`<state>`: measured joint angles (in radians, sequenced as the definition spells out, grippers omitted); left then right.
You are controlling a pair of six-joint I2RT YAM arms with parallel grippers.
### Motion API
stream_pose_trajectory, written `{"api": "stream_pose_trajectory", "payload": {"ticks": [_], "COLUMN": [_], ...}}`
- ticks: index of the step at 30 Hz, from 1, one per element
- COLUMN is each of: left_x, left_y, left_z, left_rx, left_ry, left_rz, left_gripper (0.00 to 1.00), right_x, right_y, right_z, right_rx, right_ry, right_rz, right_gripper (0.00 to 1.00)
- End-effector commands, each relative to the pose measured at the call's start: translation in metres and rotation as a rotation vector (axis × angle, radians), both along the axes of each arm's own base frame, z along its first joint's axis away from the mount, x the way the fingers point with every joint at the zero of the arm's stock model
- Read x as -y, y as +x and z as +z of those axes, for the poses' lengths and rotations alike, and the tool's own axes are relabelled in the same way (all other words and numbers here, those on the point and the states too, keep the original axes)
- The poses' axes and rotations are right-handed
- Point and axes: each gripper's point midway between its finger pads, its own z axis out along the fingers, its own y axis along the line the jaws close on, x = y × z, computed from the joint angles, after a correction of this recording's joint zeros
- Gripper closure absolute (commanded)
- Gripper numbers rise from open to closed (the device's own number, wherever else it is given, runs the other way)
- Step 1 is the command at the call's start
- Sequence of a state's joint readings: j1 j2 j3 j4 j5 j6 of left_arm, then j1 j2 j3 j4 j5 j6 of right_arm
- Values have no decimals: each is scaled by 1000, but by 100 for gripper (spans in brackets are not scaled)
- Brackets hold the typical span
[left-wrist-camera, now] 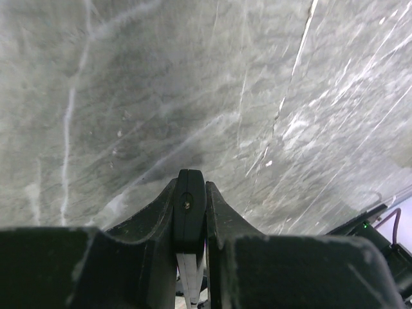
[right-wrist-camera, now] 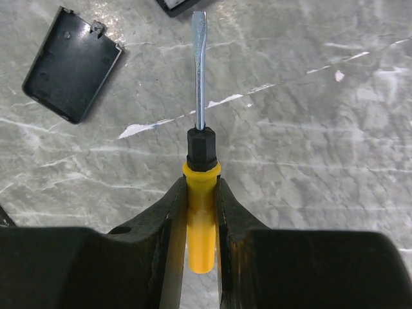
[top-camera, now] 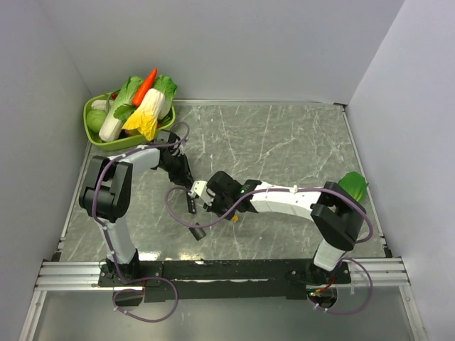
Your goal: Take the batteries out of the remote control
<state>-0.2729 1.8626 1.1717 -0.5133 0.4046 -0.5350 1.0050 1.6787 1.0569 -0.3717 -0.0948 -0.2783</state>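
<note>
The remote control [left-wrist-camera: 190,205], a slim black bar, is seen end-on between my left gripper's fingers, held above the marble table. In the top view it shows as a dark bar [top-camera: 190,202] below my left gripper [top-camera: 186,186], which is shut on it. My right gripper [right-wrist-camera: 202,187] is shut on the yellow handle of a flat-blade screwdriver [right-wrist-camera: 201,148], whose blade points at the remote's edge [right-wrist-camera: 177,5]. In the top view my right gripper [top-camera: 225,209] is just right of the remote, with a bit of yellow handle [top-camera: 234,218] showing. No batteries are visible.
A short black battery cover [right-wrist-camera: 71,64] lies flat on the table left of the blade; it also shows in the top view [top-camera: 197,232]. A green basket [top-camera: 96,138] of toy vegetables stands at the back left. A green leafy item [top-camera: 353,186] lies at the right edge.
</note>
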Motion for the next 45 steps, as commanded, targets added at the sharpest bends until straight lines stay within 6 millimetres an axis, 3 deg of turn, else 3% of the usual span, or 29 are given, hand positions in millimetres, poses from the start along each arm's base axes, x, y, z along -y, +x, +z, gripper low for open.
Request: {"api": "stream_pose_trajectory", "payload": {"ticks": [1, 19, 37, 45], "left_x": [16, 26, 32, 41], "left_y": [2, -4, -5, -12], "left_z": [24, 25, 26, 18], "left_rx": [88, 91, 89, 56], "left_ry": [-73, -81, -99, -113], "left_rz": [-68, -119, -120, -111], "left_gripper": [99, 99, 99, 99], "right_x": [-14, -9, -12, -19], "right_y": [3, 3, 11, 20], "right_z": [5, -20, -24, -8], "right_rx": [-4, -41, -41, 29], "right_ry": [3, -88, -121, -170], "right_rz": [7, -13, -41, -46], "right_gripper": [100, 100, 100, 100]}}
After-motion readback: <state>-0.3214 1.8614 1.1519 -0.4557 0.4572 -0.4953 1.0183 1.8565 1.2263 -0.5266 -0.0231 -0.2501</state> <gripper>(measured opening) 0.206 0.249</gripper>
